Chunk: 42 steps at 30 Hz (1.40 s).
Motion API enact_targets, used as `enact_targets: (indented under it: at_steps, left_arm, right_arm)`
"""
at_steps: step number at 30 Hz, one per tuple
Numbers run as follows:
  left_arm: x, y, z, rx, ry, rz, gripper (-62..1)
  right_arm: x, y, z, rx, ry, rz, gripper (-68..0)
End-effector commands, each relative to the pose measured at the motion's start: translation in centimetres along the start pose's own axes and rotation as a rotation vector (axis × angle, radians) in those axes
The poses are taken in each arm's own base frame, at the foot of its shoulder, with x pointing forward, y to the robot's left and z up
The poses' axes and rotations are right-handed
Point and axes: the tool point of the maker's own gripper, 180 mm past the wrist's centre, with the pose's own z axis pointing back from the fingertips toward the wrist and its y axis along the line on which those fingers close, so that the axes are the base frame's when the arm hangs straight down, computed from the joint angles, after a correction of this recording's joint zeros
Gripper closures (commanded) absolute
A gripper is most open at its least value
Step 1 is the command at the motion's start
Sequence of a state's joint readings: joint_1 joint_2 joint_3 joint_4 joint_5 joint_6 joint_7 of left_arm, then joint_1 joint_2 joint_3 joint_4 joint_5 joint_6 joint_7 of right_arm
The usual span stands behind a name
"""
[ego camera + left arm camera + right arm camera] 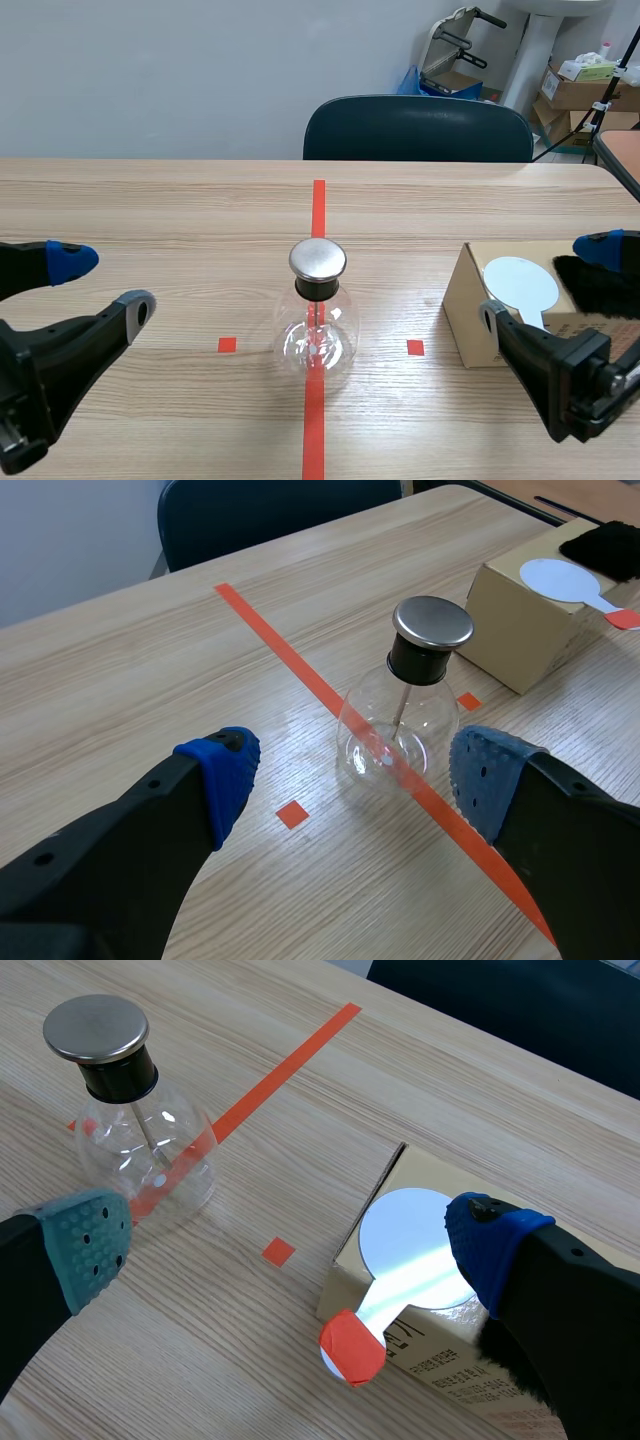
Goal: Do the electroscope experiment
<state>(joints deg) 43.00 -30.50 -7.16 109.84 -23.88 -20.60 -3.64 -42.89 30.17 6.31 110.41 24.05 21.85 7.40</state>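
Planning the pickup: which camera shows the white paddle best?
The right wrist view: the white paddle lies close, disc through red-taped handle tip. The scene view shows its disc, handle mostly hidden; the left wrist view shows it small, far off.

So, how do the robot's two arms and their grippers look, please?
Both arms are black. The left gripper and the right gripper each have two thick, tapering black fingers. Each gripper has one bright blue pad and one duller, grey-green pad with small round dots.
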Motion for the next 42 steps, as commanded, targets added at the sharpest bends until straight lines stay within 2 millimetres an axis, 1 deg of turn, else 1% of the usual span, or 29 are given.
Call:
enact_targets:
  at_steps: [1,13,15,18,20,23,27,28,30,31,34,36,39,42]
  left_arm:
    - [0.0,-0.1,-0.1,0.0,0.01,0.005,-42.2]
    - [-0.3,-0.1,-0.1,0.002,0.023,0.005,-42.2]
    - [-0.2,0.0,-0.1,0.004,0.018,0.008,-42.2]
    - [-0.2,0.0,-0.1,0.004,0.018,0.008,-42.2]
    - [-0.2,0.0,-0.1,0.004,0.018,0.008,-42.2]
    - [-0.2,0.0,-0.1,0.004,0.019,0.008,-42.2]
    - [-0.3,0.0,-0.1,0.004,0.023,0.008,-42.2]
    - [-0.3,0.0,-0.1,0.004,0.025,0.008,-42.2]
    - [-0.3,0.0,-0.1,0.004,0.025,0.008,-42.2]
    - [-0.3,0.0,-0.1,0.003,0.023,0.008,-42.2]
    - [-0.2,-0.2,-0.1,0.001,0.014,0.015,-42.2]
    - [-0.1,-0.9,-0.1,-0.042,0.012,0.016,-42.2]
    - [0.0,-1.9,-0.1,-0.097,0.01,0.02,-42.2]
    - [0.1,-2.6,0.1,-0.152,0.012,0.025,-42.2]
  right_arm:
    - [0.4,-0.2,0.1,-0.002,-0.015,0.002,-65.5]
    - [0.4,-0.2,0.1,-0.002,-0.015,0.003,-65.5]
    - [0.1,-0.1,0.1,0.006,0.002,0.04,-65.5]
    - [-0.7,0.3,0.1,0.028,0.047,0.156,-65.5]
    - [-1.3,0.6,0.2,0.045,0.075,0.258,-65.5]
    - [-2.4,1.5,0.8,0.088,0.125,0.424,-65.5]
    - [-5.1,2.4,1.8,0.119,0.242,0.642,-65.5]
    - [-5.9,2.5,2.1,0.116,0.278,0.696,-65.5]
    - [-6.8,2.1,2.6,0.069,0.33,0.806,-65.5]
    - [-7.0,1.8,2.9,0.033,0.348,0.855,-65.5]
    - [-6.6,0.9,3.3,-0.103,0.355,0.984,-65.5]
    - [-6.5,0.5,3.5,-0.178,0.357,1.062,-65.5]
    - [-6.1,0.4,3.7,-0.264,0.325,1.152,-65.5]
    - [-6.1,0.4,3.6,-0.326,0.29,1.194,-65.5]
